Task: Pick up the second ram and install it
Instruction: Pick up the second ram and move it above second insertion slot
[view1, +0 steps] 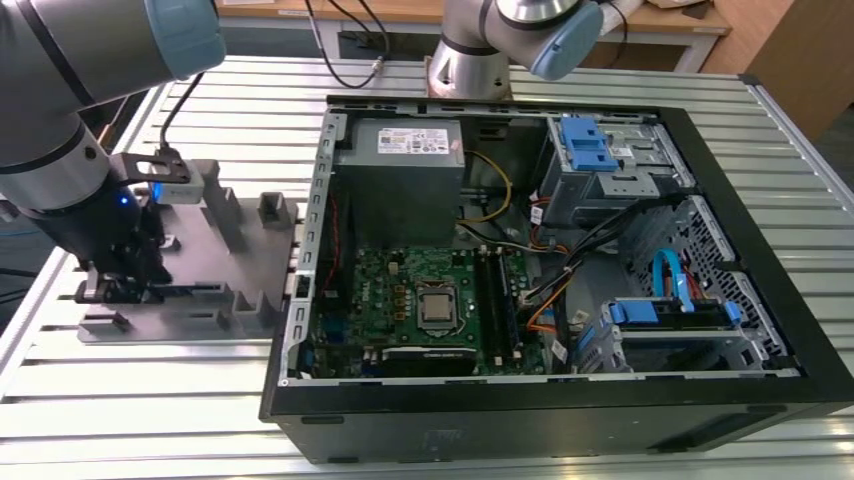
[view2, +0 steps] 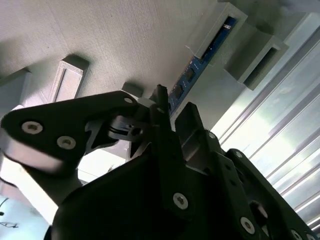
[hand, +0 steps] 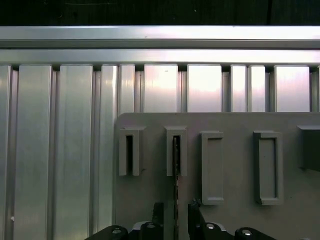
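slatted table (view1: 134, 400) holds the grey tray (hand: 230, 122), jaws spread astride the second ram (hand: 176, 187).

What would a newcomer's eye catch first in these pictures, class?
The open computer case dominates the exterior view, its green motherboard bare. On that view's left the gripper hangs over the grey tray; in the first wrist view its jaws straddle the second ram, upright in a slot.

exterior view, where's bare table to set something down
Barest is the slatted table at the exterior view's lower left, bordered by the grey tray above and the computer case on the exterior view's right. It is crowded on the tray, where the gripper sits among posts, and inside the cabled case.
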